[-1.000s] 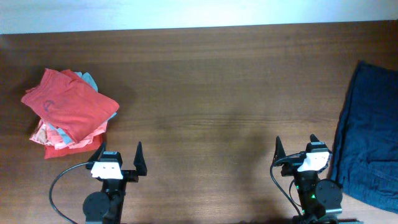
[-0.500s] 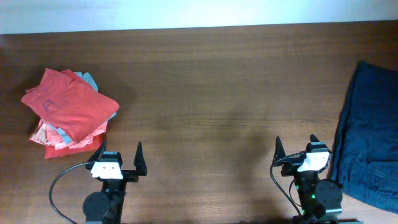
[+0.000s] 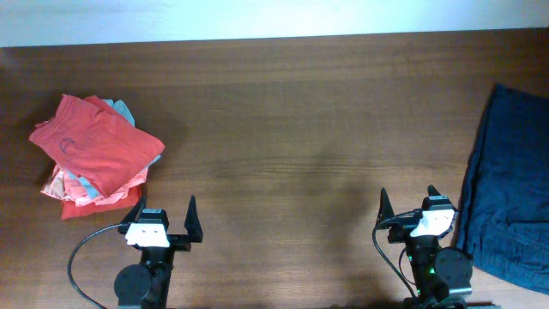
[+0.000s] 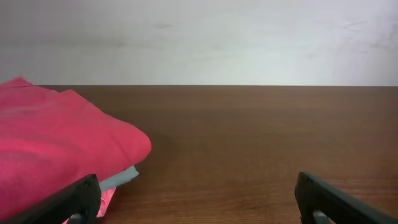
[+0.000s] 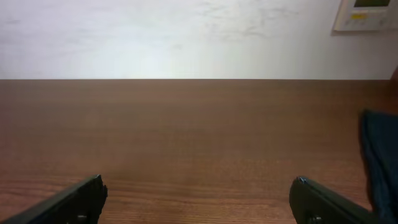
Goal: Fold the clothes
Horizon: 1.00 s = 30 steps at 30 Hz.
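Note:
The clothes, one large dark navy-blue garment (image 3: 508,189), lie wrinkled at the table's right edge, partly cut off by the overhead view. A strip of it also shows at the right of the right wrist view (image 5: 380,155). My right gripper (image 3: 410,209) is open and empty at the front edge, just left of the garment and apart from it; its jaws show in the right wrist view (image 5: 198,199). My left gripper (image 3: 163,215) is open and empty at the front left; its jaws show in the left wrist view (image 4: 198,198).
A pile of red-coral and light-blue garments (image 3: 96,154) sits at the left, just beyond my left gripper, and fills the left of the left wrist view (image 4: 56,149). The brown wooden table (image 3: 292,129) ends at a white wall at the back.

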Each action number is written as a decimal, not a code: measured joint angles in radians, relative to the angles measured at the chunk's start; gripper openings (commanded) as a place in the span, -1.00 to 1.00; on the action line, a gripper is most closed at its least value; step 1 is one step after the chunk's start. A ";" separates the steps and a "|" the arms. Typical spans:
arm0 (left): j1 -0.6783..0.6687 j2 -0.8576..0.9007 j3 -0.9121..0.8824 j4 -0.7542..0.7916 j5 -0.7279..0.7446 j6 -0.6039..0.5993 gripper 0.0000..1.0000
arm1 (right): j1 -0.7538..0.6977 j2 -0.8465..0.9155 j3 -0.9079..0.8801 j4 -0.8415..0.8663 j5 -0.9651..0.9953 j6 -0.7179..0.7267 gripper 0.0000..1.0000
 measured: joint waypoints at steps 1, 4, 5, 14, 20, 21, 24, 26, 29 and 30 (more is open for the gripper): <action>0.000 0.000 0.000 0.000 0.000 0.000 0.99 | 0.000 0.000 0.000 0.000 0.000 -0.001 0.97; 0.000 0.000 0.000 0.000 0.000 0.000 0.99 | 0.000 0.000 0.000 0.000 0.000 0.000 0.97; 0.000 0.000 0.000 0.000 0.000 0.000 0.99 | 0.000 0.000 0.000 0.000 0.000 0.000 0.97; 0.000 0.000 0.000 0.005 0.042 -0.005 0.99 | 0.000 0.000 0.000 0.000 0.000 0.013 0.97; 0.000 0.017 0.088 -0.051 0.068 -0.008 0.99 | 0.000 0.025 0.081 -0.078 0.043 0.024 0.97; 0.000 0.031 0.116 -0.064 0.070 -0.008 0.99 | 0.000 0.040 0.116 -0.104 0.053 0.025 0.97; 0.000 0.089 0.212 -0.097 0.071 0.000 0.99 | 0.000 0.102 0.221 -0.155 0.074 0.027 0.97; 0.000 0.142 0.274 -0.129 0.069 0.009 0.99 | 0.000 0.157 0.295 -0.198 0.082 0.027 0.97; 0.000 0.242 0.367 -0.180 0.064 0.027 0.99 | 0.000 0.275 0.428 -0.275 0.091 0.027 0.97; 0.000 0.275 0.396 -0.203 0.064 0.030 0.99 | 0.000 0.314 0.470 -0.307 0.092 0.027 0.97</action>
